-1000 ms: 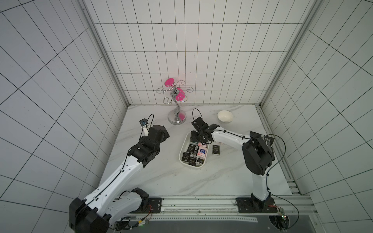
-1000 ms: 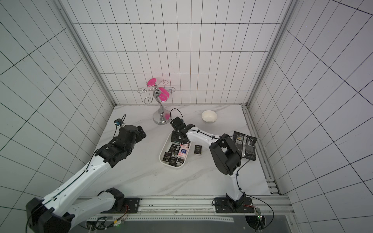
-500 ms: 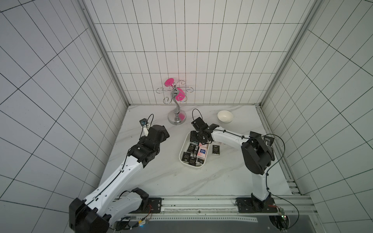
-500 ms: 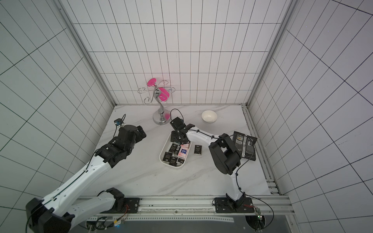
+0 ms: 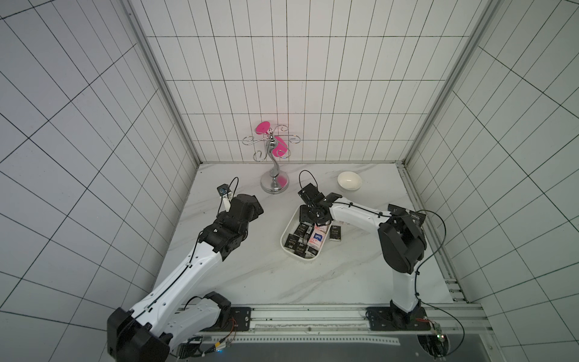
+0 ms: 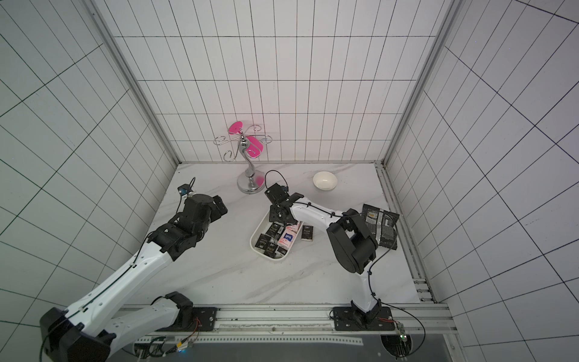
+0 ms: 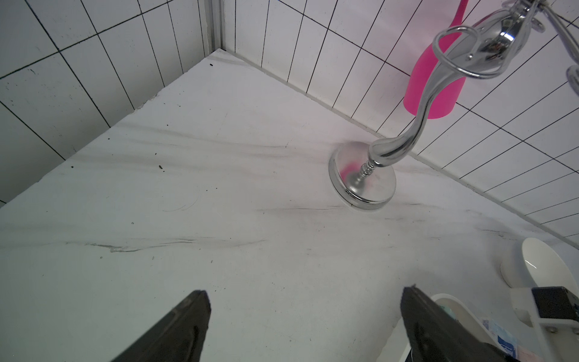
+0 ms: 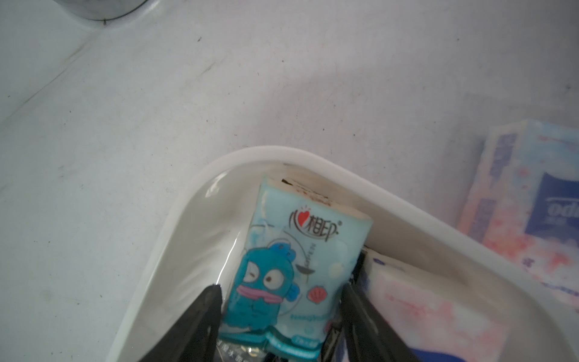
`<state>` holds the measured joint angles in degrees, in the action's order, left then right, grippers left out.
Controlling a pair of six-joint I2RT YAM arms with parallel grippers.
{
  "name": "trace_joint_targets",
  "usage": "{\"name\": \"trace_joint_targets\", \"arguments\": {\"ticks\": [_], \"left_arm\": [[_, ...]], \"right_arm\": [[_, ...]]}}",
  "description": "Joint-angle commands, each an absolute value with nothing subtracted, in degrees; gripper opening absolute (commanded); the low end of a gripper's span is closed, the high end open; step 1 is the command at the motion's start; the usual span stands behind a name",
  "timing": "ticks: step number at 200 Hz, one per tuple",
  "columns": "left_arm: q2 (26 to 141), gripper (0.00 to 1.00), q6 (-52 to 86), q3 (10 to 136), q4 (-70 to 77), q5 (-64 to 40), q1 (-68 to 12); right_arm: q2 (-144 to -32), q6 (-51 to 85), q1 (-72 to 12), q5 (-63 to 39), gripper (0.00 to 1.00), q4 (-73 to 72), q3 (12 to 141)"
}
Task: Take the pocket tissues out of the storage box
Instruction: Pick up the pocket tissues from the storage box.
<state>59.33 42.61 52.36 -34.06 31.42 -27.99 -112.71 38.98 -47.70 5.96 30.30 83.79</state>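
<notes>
The white storage box (image 5: pixel 284 242) (image 6: pixel 252 242) lies mid-table with several pocket tissues in it, black ones (image 5: pixel 293 243) and a pink and white one (image 5: pixel 317 240). A black pack (image 5: pixel 335 233) (image 6: pixel 307 233) lies on the table beside the box. My right gripper (image 5: pixel 308 219) (image 8: pixel 280 288) is down in the box's far end. It is open, its fingers on either side of a teal pack (image 8: pixel 300 250) that leans on the box wall (image 8: pixel 313 156). My left gripper (image 5: pixel 252 207) (image 7: pixel 305 294) hangs open over bare table to the left of the box.
A chrome stand (image 5: pixel 274 185) with pink pieces stands at the back, close to my right wrist. A small white bowl (image 5: pixel 349 181) sits at the back right. Black foil pouches (image 6: pixel 380 225) lie by the right wall. A pink and blue pack (image 8: pixel 532 194) lies just outside the box.
My right gripper has moved slightly sideways in the box's far end, and its jaws stand a little wider. The left arm has not moved.
</notes>
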Motion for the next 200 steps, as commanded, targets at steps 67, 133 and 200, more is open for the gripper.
{"name": "trace_joint_targets", "arguments": {"ticks": [67,133,200], "left_arm": [[57.6,0.99,41.5,53.1,-33.8,31.9,-28.0],[55.7,0.98,41.7,52.8,-35.0,33.0,-27.9],[55.5,0.98,42.4,53.0,-35.7,33.0,-28.0]], "right_arm": [[-116.7,41.3,-47.5,3.6,0.64,31.5,85.9],[-118.5,39.9,-48.9,3.0,0.46,30.0,90.0],[-119.9,39.2,-52.4,1.8,0.42,30.3,95.3]]}}
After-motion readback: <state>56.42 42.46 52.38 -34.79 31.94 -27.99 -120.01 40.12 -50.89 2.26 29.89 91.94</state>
